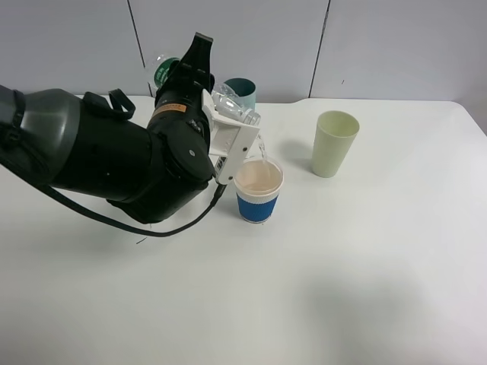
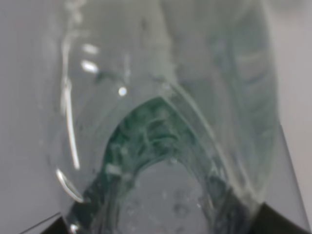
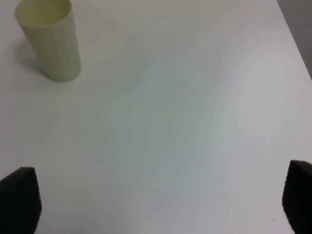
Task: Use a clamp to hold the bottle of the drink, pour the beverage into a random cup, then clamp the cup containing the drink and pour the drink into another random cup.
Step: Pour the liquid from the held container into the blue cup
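My left gripper [image 1: 221, 106] is shut on a clear plastic bottle [image 1: 237, 108] and holds it tipped over, mouth down, just above a blue-and-white paper cup [image 1: 258, 192]. A thin stream runs from the bottle into this cup, which holds pale liquid. In the left wrist view the bottle [image 2: 161, 97] fills the frame, clear with a green patch. A pale green cup [image 1: 333, 144] stands upright to the right and also shows in the right wrist view [image 3: 48, 41]. My right gripper [image 3: 158, 202] is open and empty over bare table, away from the pale green cup.
A teal cup [image 1: 243, 89] stands behind the bottle near the back of the white table [image 1: 365, 266]. The bulky black left arm [image 1: 106, 152] covers the left middle of the table. A grey wall runs behind.
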`<action>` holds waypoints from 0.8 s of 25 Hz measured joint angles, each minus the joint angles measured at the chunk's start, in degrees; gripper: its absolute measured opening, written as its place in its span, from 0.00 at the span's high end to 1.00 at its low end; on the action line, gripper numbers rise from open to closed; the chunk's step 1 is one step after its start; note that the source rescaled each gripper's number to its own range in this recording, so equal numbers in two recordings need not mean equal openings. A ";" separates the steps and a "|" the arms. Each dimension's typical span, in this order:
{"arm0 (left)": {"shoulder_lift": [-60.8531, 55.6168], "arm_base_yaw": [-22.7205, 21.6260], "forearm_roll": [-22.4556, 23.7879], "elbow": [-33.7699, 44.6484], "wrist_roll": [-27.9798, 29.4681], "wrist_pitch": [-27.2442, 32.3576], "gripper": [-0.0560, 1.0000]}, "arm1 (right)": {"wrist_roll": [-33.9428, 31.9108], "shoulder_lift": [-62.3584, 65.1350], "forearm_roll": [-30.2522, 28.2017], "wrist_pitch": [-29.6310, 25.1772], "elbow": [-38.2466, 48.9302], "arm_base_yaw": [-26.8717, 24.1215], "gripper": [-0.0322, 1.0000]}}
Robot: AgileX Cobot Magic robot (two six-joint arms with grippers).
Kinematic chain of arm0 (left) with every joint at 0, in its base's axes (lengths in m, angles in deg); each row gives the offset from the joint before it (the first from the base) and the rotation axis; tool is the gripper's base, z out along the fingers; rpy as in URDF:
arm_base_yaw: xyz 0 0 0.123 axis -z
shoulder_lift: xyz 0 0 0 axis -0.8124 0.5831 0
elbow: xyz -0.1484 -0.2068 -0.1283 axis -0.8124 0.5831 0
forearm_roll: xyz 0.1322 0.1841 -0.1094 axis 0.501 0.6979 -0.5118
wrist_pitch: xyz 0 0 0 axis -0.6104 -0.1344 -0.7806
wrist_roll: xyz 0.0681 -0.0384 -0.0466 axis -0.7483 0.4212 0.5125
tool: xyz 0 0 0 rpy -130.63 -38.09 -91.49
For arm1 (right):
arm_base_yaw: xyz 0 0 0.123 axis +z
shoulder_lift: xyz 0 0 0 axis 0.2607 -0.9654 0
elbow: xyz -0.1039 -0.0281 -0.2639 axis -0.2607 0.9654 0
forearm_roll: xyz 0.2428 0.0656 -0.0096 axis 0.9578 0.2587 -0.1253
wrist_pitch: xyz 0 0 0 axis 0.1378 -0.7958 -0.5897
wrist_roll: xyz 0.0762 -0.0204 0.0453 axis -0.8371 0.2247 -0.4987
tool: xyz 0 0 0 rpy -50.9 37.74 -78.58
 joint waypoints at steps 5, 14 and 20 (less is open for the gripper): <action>0.00 0.00 0.63 0.00 0.00 -0.12 0.95 | 0.00 0.00 0.00 0.00 0.00 0.00 0.00; 0.00 0.00 0.93 0.00 -0.70 -0.43 0.95 | 0.00 0.00 0.00 0.00 0.00 0.00 0.00; 0.00 0.00 0.98 0.00 -2.47 -0.43 0.95 | 0.00 0.00 0.00 0.00 0.00 0.00 0.00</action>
